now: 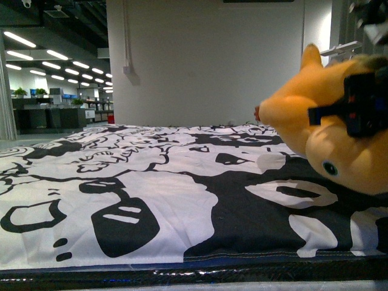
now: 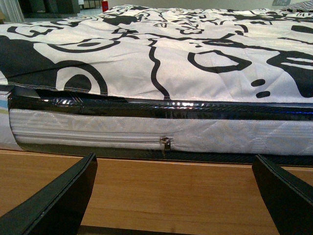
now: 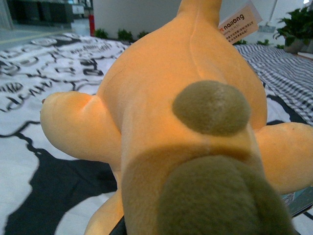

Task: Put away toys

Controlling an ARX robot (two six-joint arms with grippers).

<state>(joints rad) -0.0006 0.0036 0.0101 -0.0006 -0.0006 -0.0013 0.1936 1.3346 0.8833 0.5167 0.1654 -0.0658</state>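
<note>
From my station, the right end effector (image 1: 362, 110) looks clamped onto the soft yellow-orange plush animal (image 1: 297, 115), which sits at the right side of the desk (image 1: 151, 200), a mattress under a black-and-white patterned cover. I cannot tell whether the toy is clear of the cloth. The left end effector (image 2: 176, 203) hangs with its jaws spread wide and empty, low beside the mattress edge over a wooden board (image 2: 161, 181). My worry is that the grip seems to pinch only soft stuffing, so the body could sag and slip free in a fast swing, or a trailing limb could drag the cover
</note>
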